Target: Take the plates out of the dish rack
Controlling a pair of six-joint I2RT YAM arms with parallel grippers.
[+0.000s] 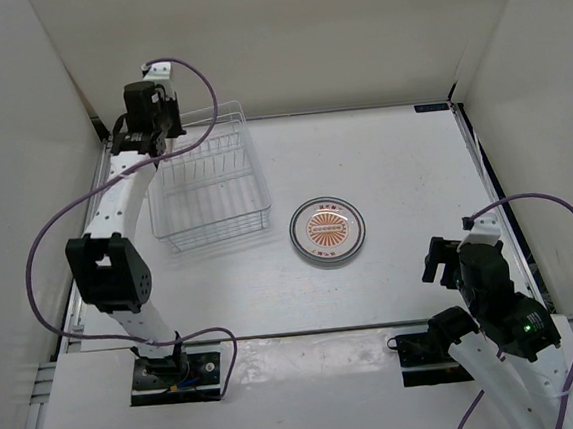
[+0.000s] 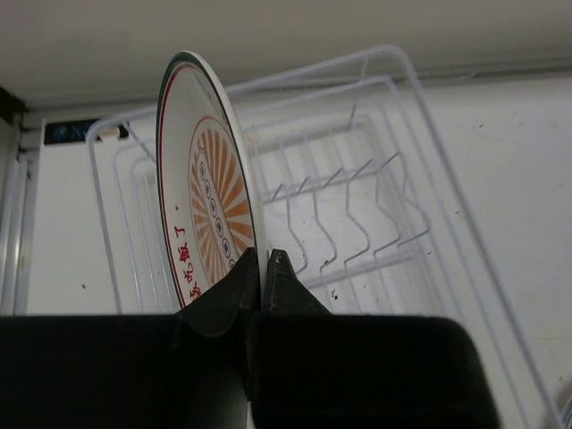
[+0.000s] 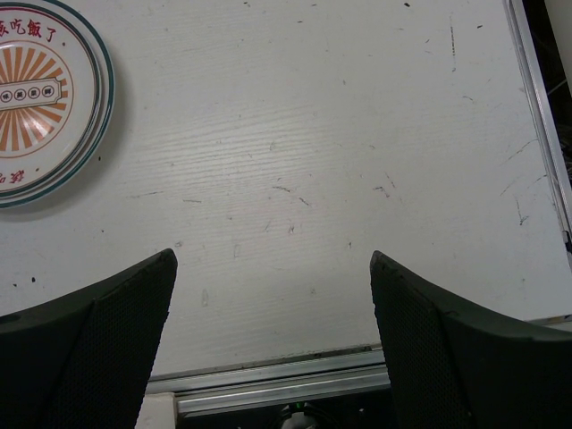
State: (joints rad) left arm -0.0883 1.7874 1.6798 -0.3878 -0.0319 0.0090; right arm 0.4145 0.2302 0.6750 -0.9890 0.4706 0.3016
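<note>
Plate in grip: the sunburst plate (image 2: pixel 201 179) stands upright on edge, its lower rim pinched by the left pincer (image 2: pixel 265 268), fingers closed against both faces.
Where it is: over the rack (image 1: pixel 208 181), near its far left corner from overhead; can't tell whether it's clear of the prongs.
Other plates (image 1: pixel 327 233): stacked flat and face up on the table (image 1: pixel 413 163), right of the rack, apart from it.
Right pincer (image 3: pixel 273 259): fingers spread wide, nothing between them, over the table.
Handling: looks rigid, light and glossy, so likely slippery in a thin rim hold; would probably chip if dropped or knocked on wire.
Best hold: the rim, the only part reachable while it's upright; a deeper bite should stop it swinging.
</note>
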